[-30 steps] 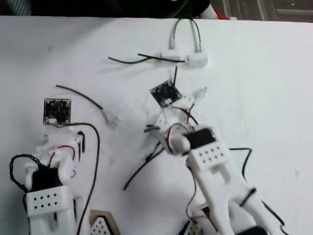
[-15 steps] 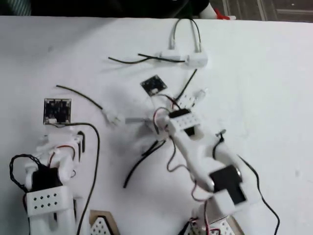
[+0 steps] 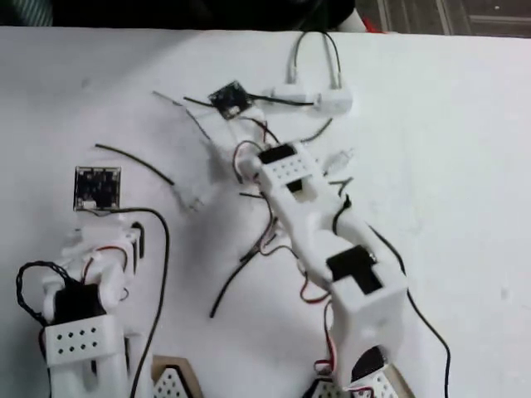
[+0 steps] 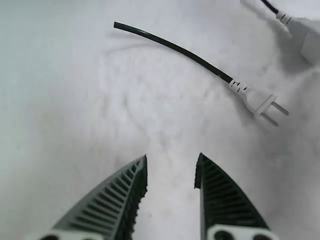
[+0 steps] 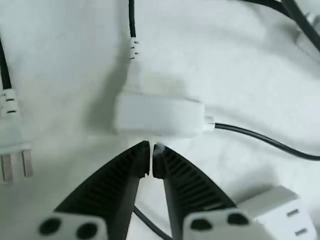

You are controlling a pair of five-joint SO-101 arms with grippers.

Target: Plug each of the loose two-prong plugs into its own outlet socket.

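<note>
White tabletop (image 3: 448, 124). Over the last sec the right arm (image 3: 332, 240) swung from mid-table to the far side. Right gripper (image 5: 151, 160) now sits tips-first at a socket block (image 5: 157, 116), jaws all but shut, holding nothing afaict. Loose plug (image 5: 12, 160) lies beside it, ungrabbed. Left gripper (image 4: 170, 167) hasn't budged: jaws apart, empty, 2nd plug (image 4: 261, 103) ahead. One plug seated already.

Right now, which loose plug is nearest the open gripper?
The plug on the black cord, lying ahead of the open left gripper; the other plug lies farther off, beside the right arm.
</note>
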